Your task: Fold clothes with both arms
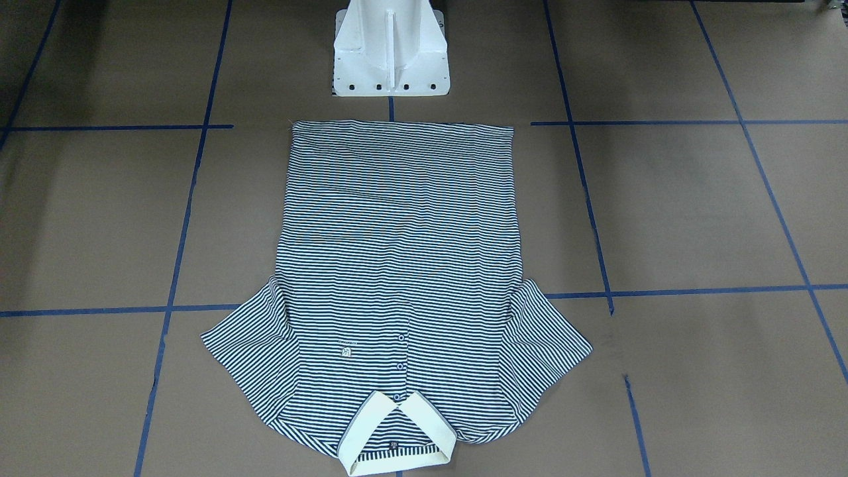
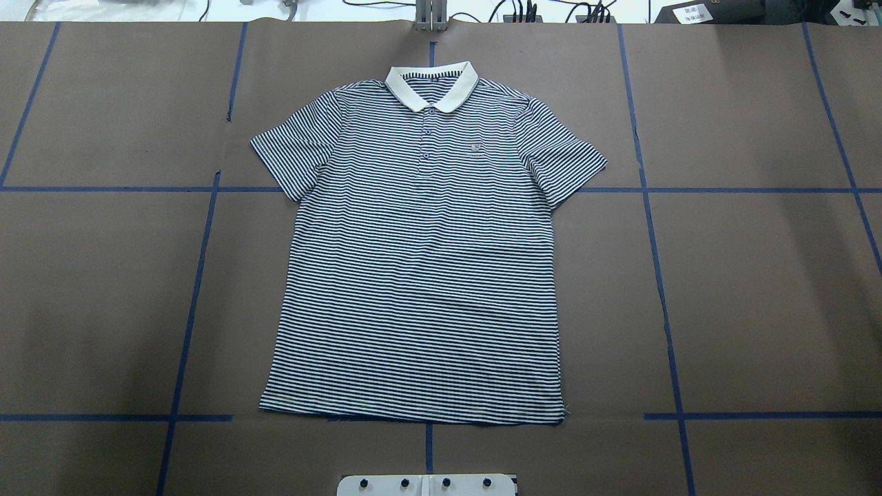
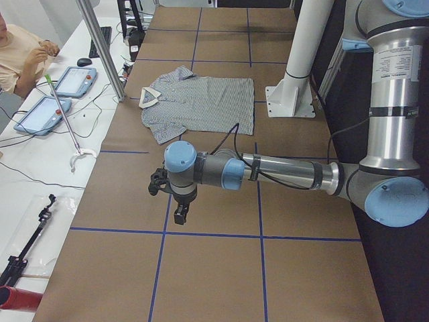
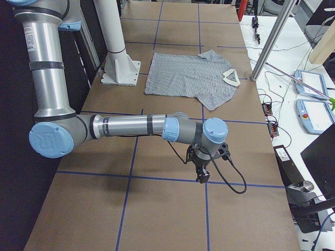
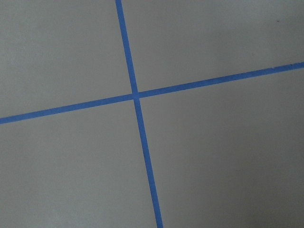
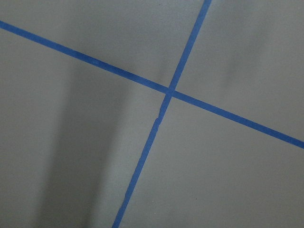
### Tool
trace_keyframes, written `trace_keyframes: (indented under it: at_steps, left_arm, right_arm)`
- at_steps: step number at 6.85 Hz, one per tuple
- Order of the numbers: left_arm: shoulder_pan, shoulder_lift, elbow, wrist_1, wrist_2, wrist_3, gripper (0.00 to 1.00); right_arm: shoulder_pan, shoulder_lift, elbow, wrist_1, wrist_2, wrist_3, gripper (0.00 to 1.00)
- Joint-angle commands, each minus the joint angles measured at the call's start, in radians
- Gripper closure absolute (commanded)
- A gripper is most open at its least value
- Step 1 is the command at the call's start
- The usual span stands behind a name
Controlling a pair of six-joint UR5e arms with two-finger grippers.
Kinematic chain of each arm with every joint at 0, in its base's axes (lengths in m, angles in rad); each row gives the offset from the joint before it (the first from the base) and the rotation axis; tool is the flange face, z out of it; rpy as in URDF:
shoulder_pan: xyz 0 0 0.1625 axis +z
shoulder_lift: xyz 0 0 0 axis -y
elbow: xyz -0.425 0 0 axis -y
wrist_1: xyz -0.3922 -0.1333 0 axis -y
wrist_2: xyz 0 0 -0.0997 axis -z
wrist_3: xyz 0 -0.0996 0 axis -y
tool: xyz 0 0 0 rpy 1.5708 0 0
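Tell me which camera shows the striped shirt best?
Overhead exterior: the polo shirt lies whole and flat, collar at top. Front-facing shows it too, collar nearly at the bottom edge. Side views show it small, far off. Wrist cameras show only taped table.

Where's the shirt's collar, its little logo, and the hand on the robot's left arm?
collar (image 2: 406, 93): overhead view, on one cream flap.
logo (image 2: 475, 148): overhead view, on the small chest emblem.
left gripper (image 3: 179, 218): left side view, between its black fingertips.
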Motion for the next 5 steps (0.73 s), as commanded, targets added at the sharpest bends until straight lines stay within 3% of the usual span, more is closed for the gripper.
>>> trace_keyframes:
  at_steps: [1,3,5]
  left_arm:
    - [0.0,0.005,0.043,-0.167,-0.004,-0.002,0.0]
    - [0.002,-0.008,0.04,-0.189,-0.005,-0.011,0.0]
    - [0.002,-0.013,-0.007,-0.195,-0.014,-0.013,0.0]
  right_arm:
    - [0.002,0.006,0.001,-0.016,0.03,0.051,0.0]
    - [-0.004,0.003,-0.011,0.047,0.069,0.075,0.0]
    - [-0.094,0.002,-0.014,0.212,0.133,0.09,0.0]
